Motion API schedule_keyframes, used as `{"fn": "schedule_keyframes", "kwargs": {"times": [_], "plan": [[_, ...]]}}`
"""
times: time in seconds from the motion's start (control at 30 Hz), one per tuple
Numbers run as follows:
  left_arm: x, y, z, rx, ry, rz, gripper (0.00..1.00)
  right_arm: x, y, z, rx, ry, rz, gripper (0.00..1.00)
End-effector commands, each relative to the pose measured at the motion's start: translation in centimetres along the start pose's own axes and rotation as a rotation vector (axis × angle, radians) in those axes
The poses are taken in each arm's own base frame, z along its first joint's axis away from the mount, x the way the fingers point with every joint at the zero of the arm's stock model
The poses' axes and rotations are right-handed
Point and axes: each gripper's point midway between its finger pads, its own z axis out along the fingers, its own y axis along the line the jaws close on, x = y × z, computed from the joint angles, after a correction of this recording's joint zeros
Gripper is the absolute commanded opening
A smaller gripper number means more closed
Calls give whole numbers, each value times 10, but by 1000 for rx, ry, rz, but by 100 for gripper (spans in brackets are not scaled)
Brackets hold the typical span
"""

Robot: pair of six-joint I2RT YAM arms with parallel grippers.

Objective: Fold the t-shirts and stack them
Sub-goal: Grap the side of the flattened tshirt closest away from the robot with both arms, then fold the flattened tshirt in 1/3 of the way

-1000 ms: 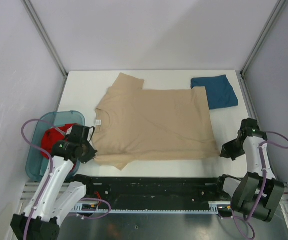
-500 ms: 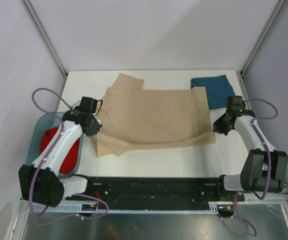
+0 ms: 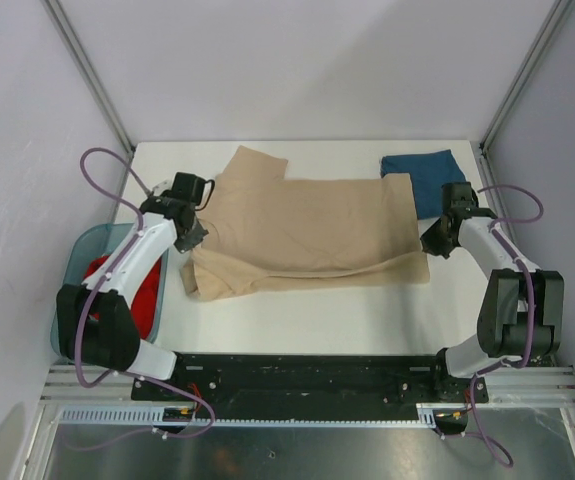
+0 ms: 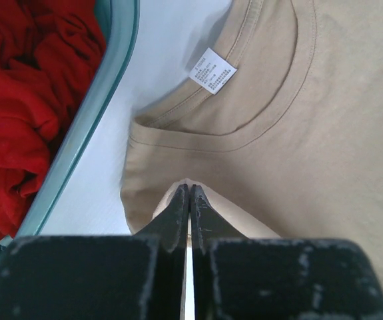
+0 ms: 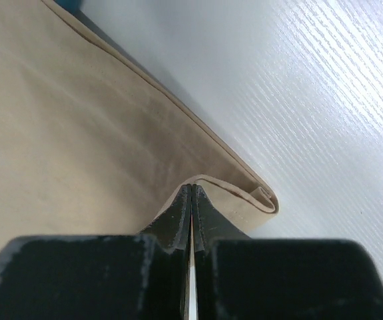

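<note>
The tan t-shirt (image 3: 307, 230) lies across the middle of the table, its near edge held up and only partly folded over. My left gripper (image 3: 195, 232) is shut on a fold of its left side, just near of the collar and white neck label (image 4: 212, 70). My right gripper (image 3: 433, 244) is shut on the doubled hem (image 5: 244, 193) at its right edge. The dark teal-blue t-shirt (image 3: 437, 180) lies folded at the far right, its edge under the tan shirt's corner. The red t-shirt (image 3: 137, 300) is bunched in the bin; it also shows in the left wrist view (image 4: 24, 100).
A clear teal plastic bin (image 3: 67, 300) sits on the table's left side, its rim (image 4: 98, 127) close beside my left gripper. Metal frame posts (image 3: 87, 70) stand at the far corners. A black rail (image 3: 297, 375) runs along the near edge.
Both grippers have carried the tan shirt's near edge away from me, starting to fold the near half over the far half. The arms have stretched farther out over the table.
</note>
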Motion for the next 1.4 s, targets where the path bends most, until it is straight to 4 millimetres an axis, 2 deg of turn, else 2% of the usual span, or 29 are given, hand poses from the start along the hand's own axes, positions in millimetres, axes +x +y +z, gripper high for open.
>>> {"fn": "schedule_keyframes", "kwargs": {"times": [0.0, 0.3, 0.7, 1.0, 1.37], "plan": [[-27, -6, -4, -4, -92, 11, 0, -27, 12, -3, -20, -88, 18, 0], [-40, -16, 2, 16, -107, 24, 0, -28, 10, 8, -1, -83, 32, 0], [-52, -32, 19, 17, -101, 53, 0, -34, 13, 17, -11, -97, 38, 0], [-61, -26, 25, 6, -98, 46, 0, -32, 21, 24, -33, -90, 24, 0], [-55, -30, 32, 19, -64, 78, 0, -28, 27, 29, -31, -82, 8, 0]]}}
